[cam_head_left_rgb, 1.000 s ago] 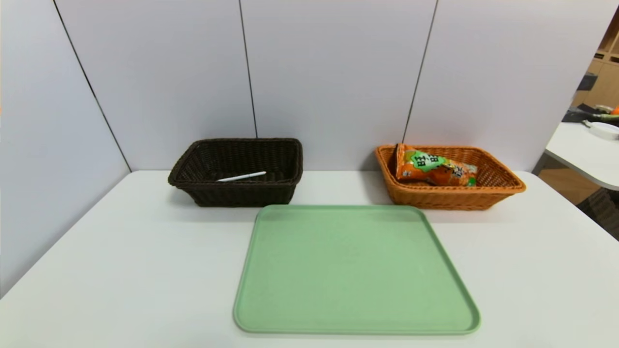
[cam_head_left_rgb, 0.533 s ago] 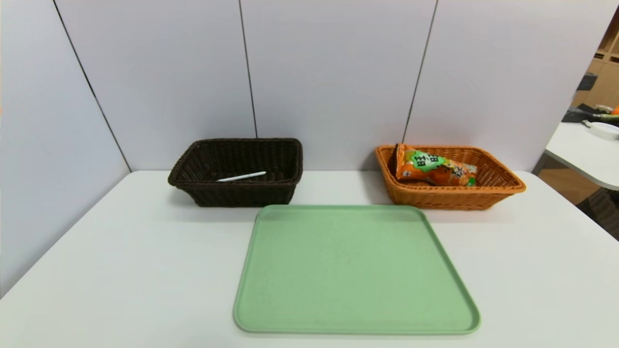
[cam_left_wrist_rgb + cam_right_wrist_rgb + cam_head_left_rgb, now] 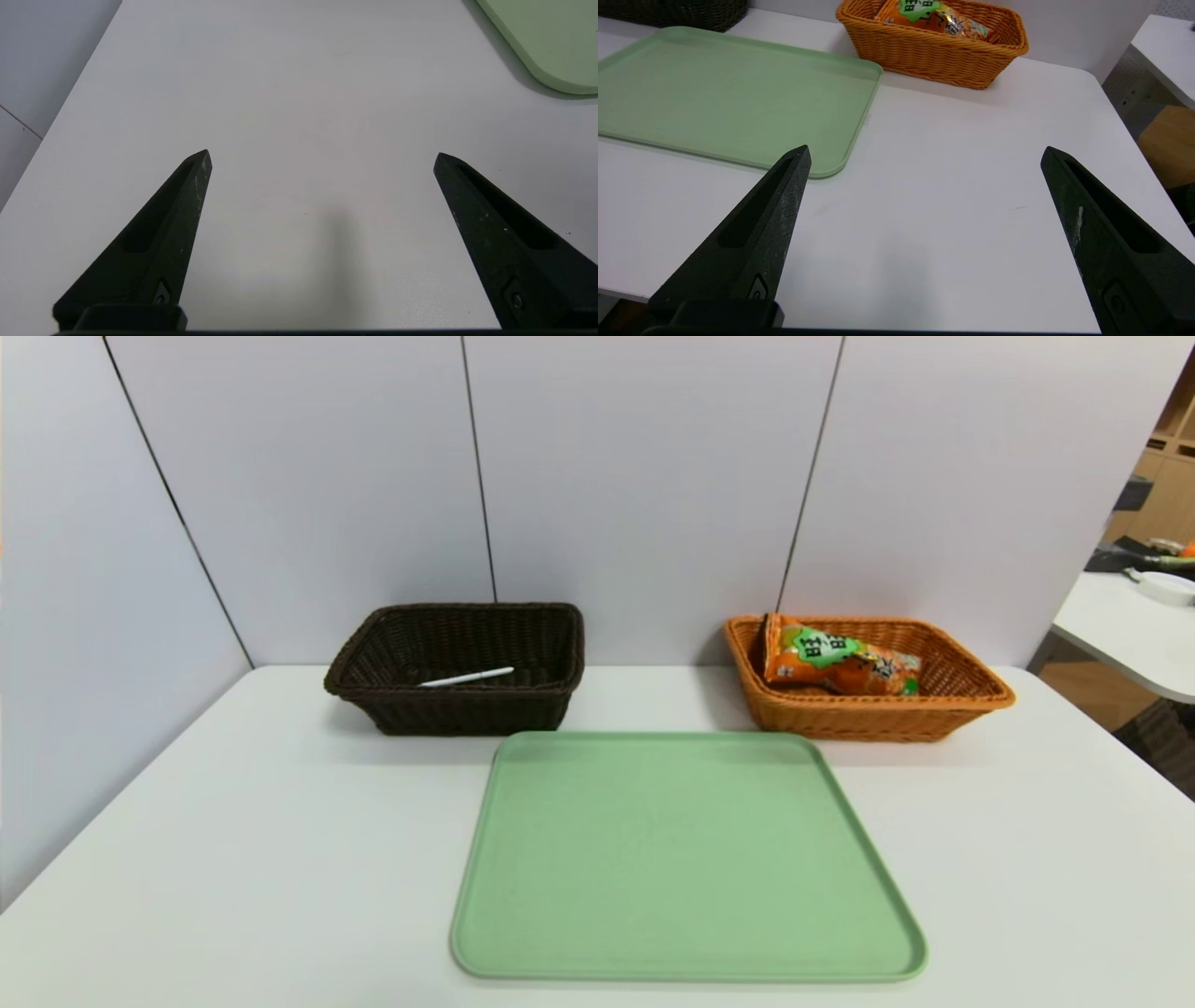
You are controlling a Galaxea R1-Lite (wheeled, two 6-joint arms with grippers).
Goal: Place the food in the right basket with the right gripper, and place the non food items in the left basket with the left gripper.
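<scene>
Looking down my left gripper (image 3: 322, 156), I see its fingers spread wide over bare white table (image 3: 299, 116), gripping nothing; my right gripper (image 3: 924, 154) is equally wide and empty near the table's front edge. Ahead and slightly left of the right gripper sits the right basket (image 3: 971, 695), with the food (image 3: 836, 663) already lying inside, long axis running across the basket. A white pen (image 3: 465, 678) lies in the left basket (image 3: 467, 709). Nearer me, the green tray (image 3: 686, 859) holds nothing. I count two baskets, one bag, one pen, one tray; I judge nothing is left to sort.
</scene>
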